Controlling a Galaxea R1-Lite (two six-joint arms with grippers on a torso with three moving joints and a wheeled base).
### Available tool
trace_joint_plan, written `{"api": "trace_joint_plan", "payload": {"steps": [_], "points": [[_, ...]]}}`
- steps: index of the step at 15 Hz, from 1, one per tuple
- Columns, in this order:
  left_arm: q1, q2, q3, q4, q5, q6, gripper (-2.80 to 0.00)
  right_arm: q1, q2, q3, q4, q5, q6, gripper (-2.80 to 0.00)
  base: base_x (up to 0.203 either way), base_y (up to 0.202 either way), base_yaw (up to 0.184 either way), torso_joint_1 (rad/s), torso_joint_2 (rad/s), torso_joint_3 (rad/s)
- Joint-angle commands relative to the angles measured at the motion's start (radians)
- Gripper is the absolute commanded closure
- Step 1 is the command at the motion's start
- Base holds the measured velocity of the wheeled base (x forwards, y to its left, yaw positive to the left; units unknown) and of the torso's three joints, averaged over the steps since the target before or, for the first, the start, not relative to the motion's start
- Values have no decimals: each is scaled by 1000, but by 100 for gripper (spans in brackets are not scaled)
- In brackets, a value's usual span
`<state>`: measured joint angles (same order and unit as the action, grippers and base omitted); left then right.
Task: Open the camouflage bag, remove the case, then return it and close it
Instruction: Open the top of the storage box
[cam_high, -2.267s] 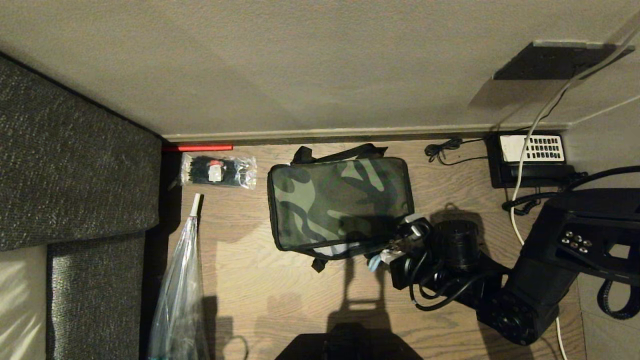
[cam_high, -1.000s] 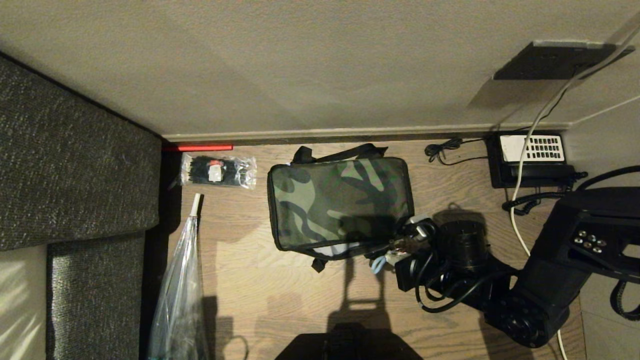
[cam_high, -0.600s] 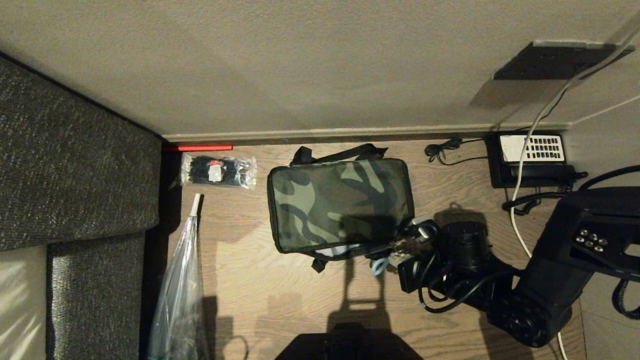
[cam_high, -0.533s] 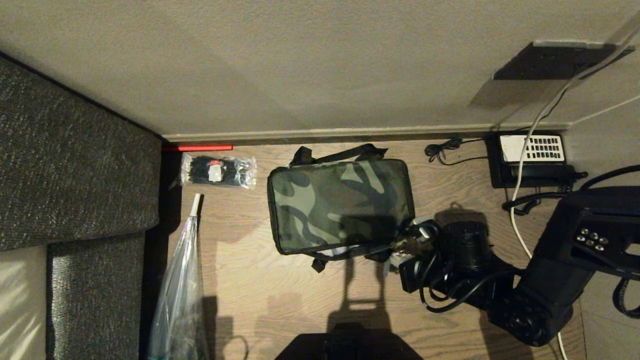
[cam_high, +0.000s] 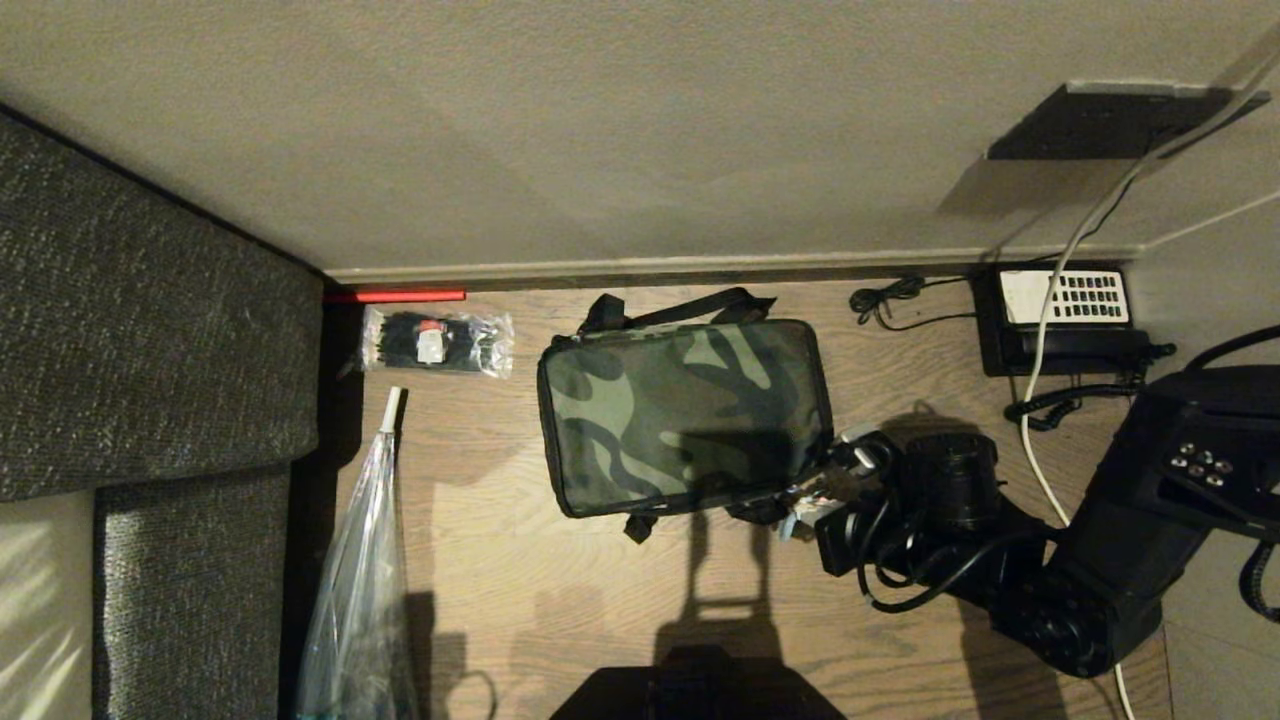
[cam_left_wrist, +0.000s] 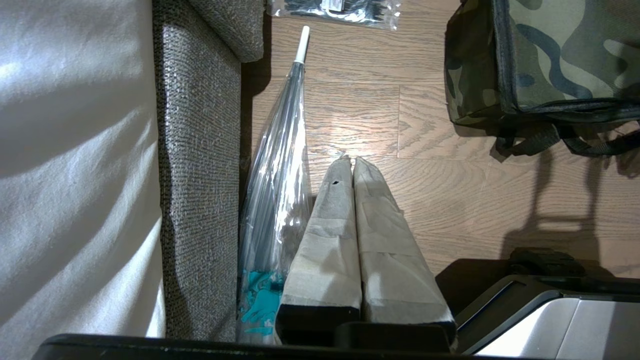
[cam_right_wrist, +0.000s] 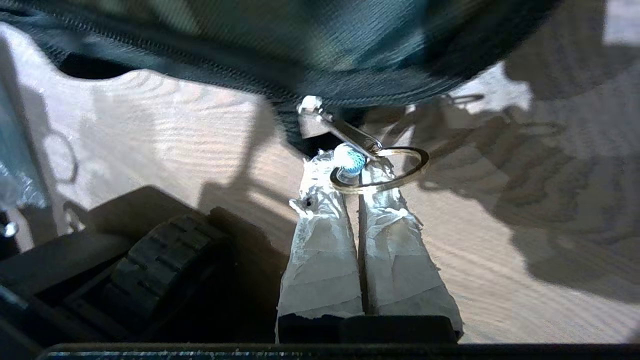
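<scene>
The camouflage bag (cam_high: 685, 415) lies flat on the wooden floor near the wall, its lid down and its black strap handles behind it. It also shows in the left wrist view (cam_left_wrist: 565, 50) and the right wrist view (cam_right_wrist: 300, 40). My right gripper (cam_high: 800, 505) is at the bag's near right corner. In the right wrist view this gripper (cam_right_wrist: 350, 165) is shut on the metal ring (cam_right_wrist: 395, 172) and blue bead of the zipper pull (cam_right_wrist: 345, 131), with the pull drawn taut. My left gripper (cam_left_wrist: 348, 160) hangs shut and empty over the floor, left of the bag. The case is hidden.
A black telephone (cam_high: 1065, 310) with a coiled cord and loose cables (cam_high: 885, 300) sit at the back right. A clear packet of black ties (cam_high: 437, 342) lies left of the bag. A folded clear umbrella (cam_high: 360, 560) rests along the dark sofa (cam_high: 140, 330).
My right gripper has drawn the zipper pull to the right along the bag's near edge. The pale gap along that edge has closed. The bag has shifted slightly right.
</scene>
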<state>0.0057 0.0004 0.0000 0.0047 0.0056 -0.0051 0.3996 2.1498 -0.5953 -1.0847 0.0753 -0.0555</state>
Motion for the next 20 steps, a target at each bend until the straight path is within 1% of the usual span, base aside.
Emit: {"api": "trace_joint_plan", "payload": {"steps": [1,8,14,16,20], "points": [[0,-2,3,0,0,1,0,-16,-2,-5,-6,6,-1,0,0,0,0,0,0,0],[0,-1,3,0,0,-1,0,-44,-20,-19,-3,40,-3,0,0,0,0,0,0,0],[0,-2,3,0,0,-1,0,-61,-29,-13,-5,41,-4,0,0,0,0,0,0,0],[0,-1,3,0,0,-1,0,-73,-33,-9,-6,42,-24,0,0,0,0,0,0,0],[0,-2,3,0,0,-1,0,-99,-33,-9,-8,43,-31,0,0,0,0,0,0,0]]}}
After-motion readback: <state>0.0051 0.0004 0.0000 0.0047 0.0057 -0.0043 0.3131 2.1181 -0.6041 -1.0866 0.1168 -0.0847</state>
